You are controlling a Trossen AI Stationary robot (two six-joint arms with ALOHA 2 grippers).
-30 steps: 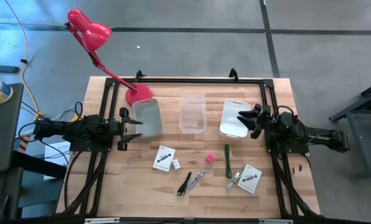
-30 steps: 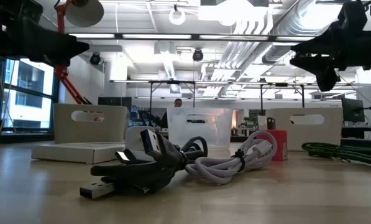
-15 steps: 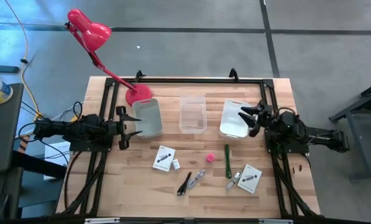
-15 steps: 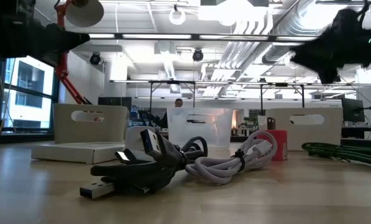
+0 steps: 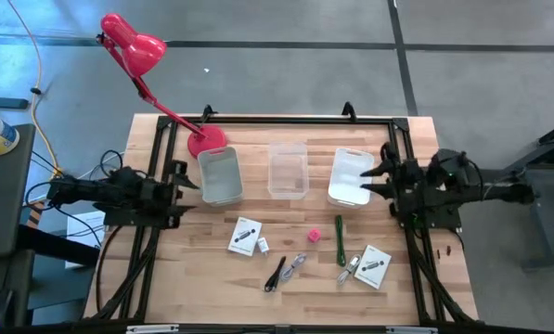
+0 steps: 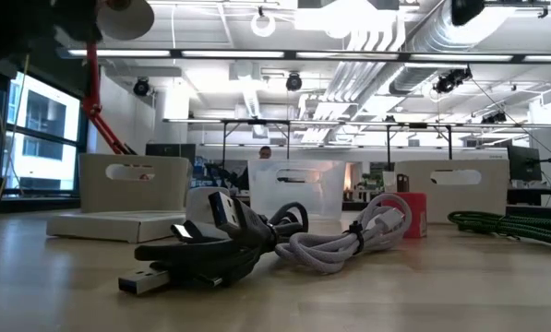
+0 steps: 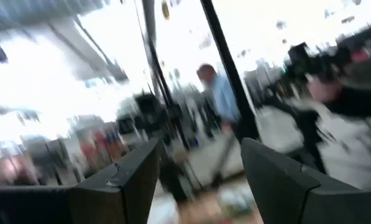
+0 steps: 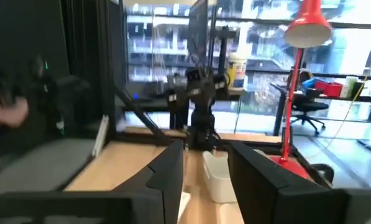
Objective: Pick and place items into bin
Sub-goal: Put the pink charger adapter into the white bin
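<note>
The items lie on the near half of the wooden table: a white card, a pink cube, a green cable, a black cable, a pale cable and a second card. Three bins stand in a row behind them: a grey bin, a clear bin and a white bin. My left gripper is open beside the grey bin, tipped upward. My right gripper is open and raised by the white bin. Both are empty.
A red desk lamp stands at the far left corner, with its base next to the grey bin. A black frame runs along the table's far edge. The low view shows the black cable closest, the cube behind it.
My right gripper has risen well above the table, leaving the low view at the top. It has drawn back a little toward the right edge and rolled about its own axis. My left gripper has tipped its fingers upward and risen slightly. The items lie as before.
</note>
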